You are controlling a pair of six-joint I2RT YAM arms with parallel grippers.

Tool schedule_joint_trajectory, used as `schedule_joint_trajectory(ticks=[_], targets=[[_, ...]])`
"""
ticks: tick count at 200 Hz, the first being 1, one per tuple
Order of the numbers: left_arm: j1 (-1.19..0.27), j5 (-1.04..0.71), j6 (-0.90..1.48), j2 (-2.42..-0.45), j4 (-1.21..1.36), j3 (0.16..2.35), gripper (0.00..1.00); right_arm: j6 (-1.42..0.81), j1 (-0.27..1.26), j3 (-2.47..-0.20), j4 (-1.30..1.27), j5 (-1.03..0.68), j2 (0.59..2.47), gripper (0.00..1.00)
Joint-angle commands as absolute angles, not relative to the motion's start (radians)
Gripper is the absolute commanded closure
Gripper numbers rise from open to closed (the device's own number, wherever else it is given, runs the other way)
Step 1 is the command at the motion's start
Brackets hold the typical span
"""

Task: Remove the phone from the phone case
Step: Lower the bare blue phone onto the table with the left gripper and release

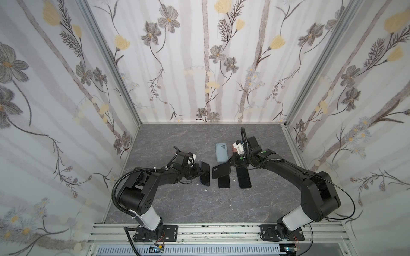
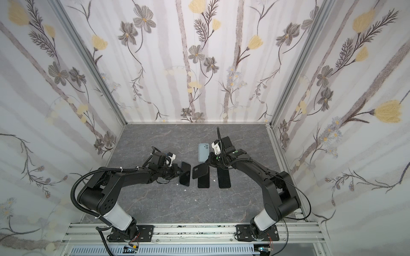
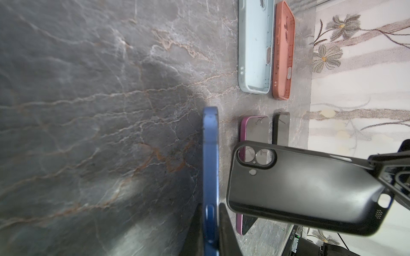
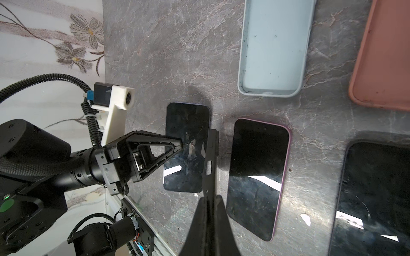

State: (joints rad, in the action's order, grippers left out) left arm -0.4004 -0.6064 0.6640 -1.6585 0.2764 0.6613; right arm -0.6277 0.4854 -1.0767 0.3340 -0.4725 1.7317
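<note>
My left gripper [image 1: 199, 174] is shut on a blue-edged phone [image 1: 205, 174] with a dark screen, gripping it by one long side. In the left wrist view the phone's blue edge [image 3: 210, 177] runs between my fingers [image 3: 224, 223]. My right gripper [image 1: 230, 165] is shut on one end of the black phone case [image 1: 220, 171], which is empty: its camera hole is see-through in the left wrist view [image 3: 299, 195]. Phone and case are apart, with a narrow gap between them. The right wrist view shows the case edge-on [image 4: 211, 159] beside the phone [image 4: 186, 124].
Below the black case lie a purple-edged phone [image 1: 223, 182] and a dark phone [image 1: 243, 178], both screen up. Behind them lie an empty light blue case [image 1: 221, 152] and a salmon case [image 3: 284, 51], the salmon one mostly hidden under my right wrist in both top views. White crumbs [image 1: 205, 190] dot the marbled table [image 1: 177, 137].
</note>
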Motion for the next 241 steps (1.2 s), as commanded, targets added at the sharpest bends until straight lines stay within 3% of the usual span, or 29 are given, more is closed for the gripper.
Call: schedule_joint_trajectory(ticks=[1, 41, 158, 241], targets=[[-0.403, -0.6, 0.689, -1.665, 0.303, 0.655, 1.0, -0.627, 0.492, -1.095, 0.307, -0.471, 1.75, 1.0], [-0.403, -0.585, 0.701, -1.675, 0.312, 0.646, 0.95, -0.622, 0.503, -1.099, 0.313, -0.458, 1.766, 1.0], [-0.384, -0.479, 0.707, -1.657, 0.311, 0.595, 0.44, -0.582, 0.506, -1.124, 0.361, -0.4, 1.771, 1.0], [-0.373, -0.405, 0.688, -1.6, 0.275, 0.581, 0.42, -0.549, 0.511, -1.15, 0.37, -0.409, 1.698, 1.0]])
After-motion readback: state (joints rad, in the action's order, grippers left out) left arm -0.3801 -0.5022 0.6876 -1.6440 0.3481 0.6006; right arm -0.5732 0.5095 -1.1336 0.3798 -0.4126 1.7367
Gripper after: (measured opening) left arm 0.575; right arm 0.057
